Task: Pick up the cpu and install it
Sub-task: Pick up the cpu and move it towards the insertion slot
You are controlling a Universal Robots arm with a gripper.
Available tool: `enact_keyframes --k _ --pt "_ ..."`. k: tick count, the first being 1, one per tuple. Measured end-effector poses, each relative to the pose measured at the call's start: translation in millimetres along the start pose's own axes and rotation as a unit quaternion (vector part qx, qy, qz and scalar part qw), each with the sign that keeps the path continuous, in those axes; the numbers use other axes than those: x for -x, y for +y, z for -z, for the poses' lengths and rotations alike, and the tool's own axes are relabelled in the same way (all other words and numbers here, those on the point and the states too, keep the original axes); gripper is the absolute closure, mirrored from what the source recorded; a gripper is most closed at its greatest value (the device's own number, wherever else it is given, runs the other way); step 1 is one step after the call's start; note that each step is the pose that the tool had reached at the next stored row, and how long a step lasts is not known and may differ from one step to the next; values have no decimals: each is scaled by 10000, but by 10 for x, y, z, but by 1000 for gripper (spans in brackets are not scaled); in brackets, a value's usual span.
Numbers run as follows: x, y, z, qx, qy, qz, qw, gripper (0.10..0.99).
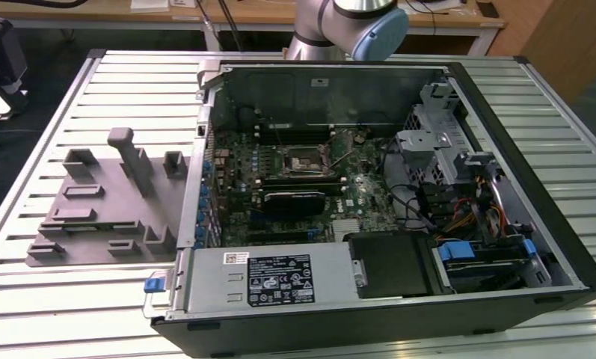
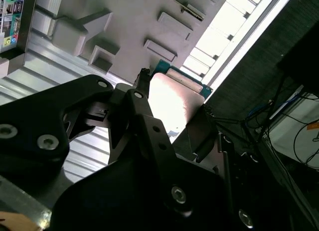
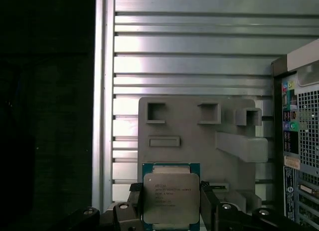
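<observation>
The cpu (image 3: pixel 171 198), a flat square chip with a shiny silver top and a thin teal rim, sits between the black fingers of my gripper (image 3: pixel 171 206), which is shut on its two opposite edges. In the second wrist view the cpu (image 2: pixel 174 99) glares bright between the same fingers (image 2: pixel 141 91). Beyond the chip lies the grey plastic fixture (image 3: pixel 199 136) on the slatted metal table. The silvery square socket frame (image 1: pixel 303 161) sits on the motherboard inside the open computer case (image 1: pixel 477 97). The arm (image 1: pixel 353 26) stands at the back of the table.
The grey fixture (image 1: pixel 108 202) with upright blocks lies at the exterior view's left of the case. A power supply (image 1: pixel 268 277), drive cage (image 1: pixel 432 142) and cables (image 1: pixel 458 217) crowd the case interior. The case's perforated back panel (image 3: pixel 299 156) stands close to the fixture.
</observation>
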State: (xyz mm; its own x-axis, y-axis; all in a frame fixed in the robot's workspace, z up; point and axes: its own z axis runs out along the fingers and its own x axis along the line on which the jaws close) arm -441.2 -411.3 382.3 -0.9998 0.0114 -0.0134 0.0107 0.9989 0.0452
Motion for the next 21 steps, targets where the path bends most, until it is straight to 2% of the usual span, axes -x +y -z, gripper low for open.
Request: enact_keyframes --k 7,21 --pt "71 3 -2 0 -1 0 10000 545" --pt "284 26 -7 1 -1 0 10000 545"
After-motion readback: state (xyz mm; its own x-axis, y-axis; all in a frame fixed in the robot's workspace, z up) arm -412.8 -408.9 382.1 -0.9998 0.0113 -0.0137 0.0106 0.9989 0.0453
